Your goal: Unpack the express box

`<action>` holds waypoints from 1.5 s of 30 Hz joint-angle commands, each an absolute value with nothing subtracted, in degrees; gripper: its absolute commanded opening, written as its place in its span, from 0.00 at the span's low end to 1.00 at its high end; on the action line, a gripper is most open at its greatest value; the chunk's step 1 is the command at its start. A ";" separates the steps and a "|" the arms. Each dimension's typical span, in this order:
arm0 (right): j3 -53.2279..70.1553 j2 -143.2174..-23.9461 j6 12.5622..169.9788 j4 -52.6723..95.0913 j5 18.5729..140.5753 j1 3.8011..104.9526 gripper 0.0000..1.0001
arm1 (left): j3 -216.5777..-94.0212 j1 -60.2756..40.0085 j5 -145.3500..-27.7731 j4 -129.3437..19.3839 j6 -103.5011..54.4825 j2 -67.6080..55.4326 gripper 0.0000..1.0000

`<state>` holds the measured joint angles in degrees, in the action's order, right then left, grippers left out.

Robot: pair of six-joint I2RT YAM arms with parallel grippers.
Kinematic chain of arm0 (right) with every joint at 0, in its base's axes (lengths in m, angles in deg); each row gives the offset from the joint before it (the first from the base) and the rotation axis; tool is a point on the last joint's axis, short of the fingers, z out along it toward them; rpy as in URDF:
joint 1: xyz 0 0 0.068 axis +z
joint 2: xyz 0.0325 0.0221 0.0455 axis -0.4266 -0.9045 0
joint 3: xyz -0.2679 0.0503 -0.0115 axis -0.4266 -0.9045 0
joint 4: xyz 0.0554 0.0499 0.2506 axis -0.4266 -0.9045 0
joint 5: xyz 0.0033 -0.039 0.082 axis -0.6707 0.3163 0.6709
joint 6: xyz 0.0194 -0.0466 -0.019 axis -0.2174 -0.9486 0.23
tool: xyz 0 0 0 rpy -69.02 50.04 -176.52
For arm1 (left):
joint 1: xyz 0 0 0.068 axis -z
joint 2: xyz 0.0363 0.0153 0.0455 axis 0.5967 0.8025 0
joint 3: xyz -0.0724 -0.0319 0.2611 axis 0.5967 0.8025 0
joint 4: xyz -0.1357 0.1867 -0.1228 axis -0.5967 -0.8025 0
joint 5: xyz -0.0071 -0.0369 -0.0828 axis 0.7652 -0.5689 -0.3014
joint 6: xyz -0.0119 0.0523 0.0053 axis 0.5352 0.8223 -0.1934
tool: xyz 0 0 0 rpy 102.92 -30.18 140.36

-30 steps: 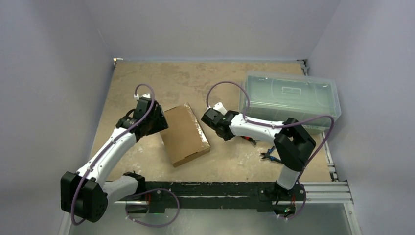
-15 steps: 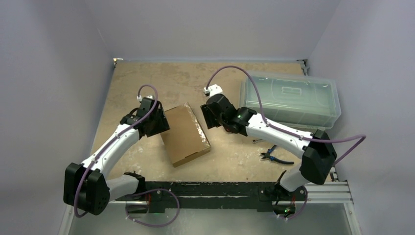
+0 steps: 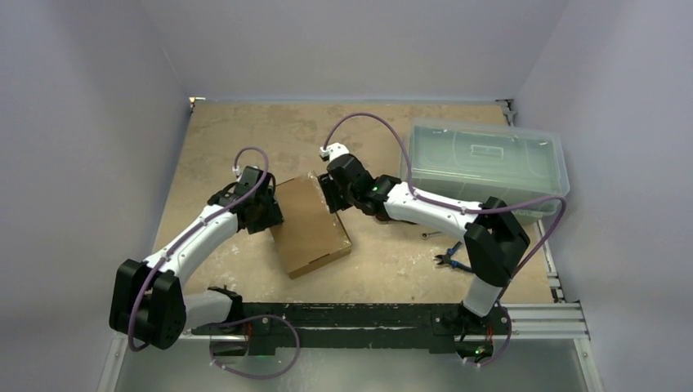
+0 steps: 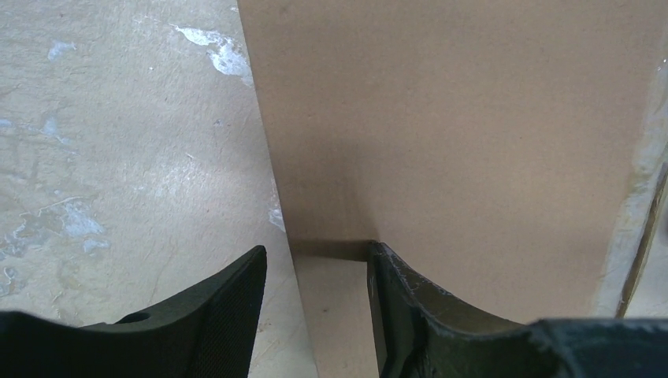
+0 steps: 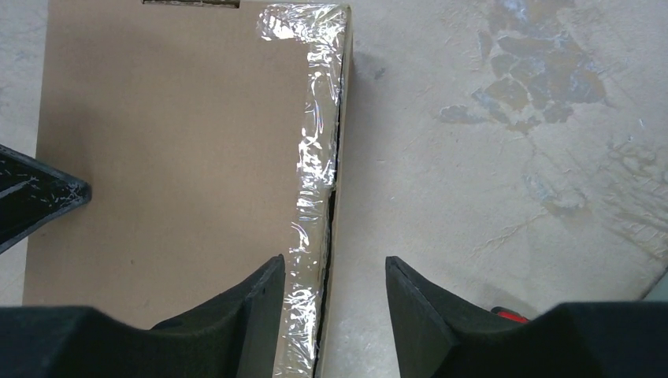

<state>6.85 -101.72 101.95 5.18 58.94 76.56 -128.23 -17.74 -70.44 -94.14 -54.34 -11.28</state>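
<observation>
Two parted claws, left claw [image 4: 315,264] and right claw [image 5: 335,268], straddle the shut express box's [image 3: 307,227] opposite edges

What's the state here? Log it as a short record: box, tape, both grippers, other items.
box: express box, flat on table, closed
tape: clear tape along one edge
left gripper: open, at box's untaped side
right gripper: open, straddling taped edge
nearby: clear bin, pliers
</observation>
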 commanded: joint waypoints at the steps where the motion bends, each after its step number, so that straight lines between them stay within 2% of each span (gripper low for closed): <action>1: 8.65 -102.62 100.99 8.28 60.11 75.72 0.49 | -127.23 -17.47 -68.80 -93.74 -55.82 -11.09 0.48; 6: 8.25 -104.09 100.90 8.58 59.46 75.53 0.42 | -126.88 -17.41 -68.20 -93.58 -55.56 -10.48 0.48; 15: 8.54 -106.75 101.37 8.51 59.61 75.35 0.38 | -125.88 -17.42 -67.82 -92.63 -55.47 -10.56 0.47; 22: 8.65 -107.79 101.91 6.38 55.73 75.35 0.27 | -125.08 -17.39 -66.42 -93.10 -55.39 -11.09 0.47; 33: 5.96 -107.76 102.94 5.89 52.89 74.05 0.27 | -124.11 -17.42 -64.70 -93.30 -56.13 -11.62 0.46; 40: -1.76 -105.09 100.57 14.82 70.10 68.61 0.25 | -123.22 -17.40 -64.96 -92.49 -56.41 -11.18 0.46; 45: -5.56 -102.97 100.36 18.41 76.83 65.52 0.25 | -123.18 -17.39 -64.26 -92.40 -56.54 -11.34 0.46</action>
<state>-2.46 -105.31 102.37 17.14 71.75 68.47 -125.37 -17.32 -68.28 -89.31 -56.92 -12.24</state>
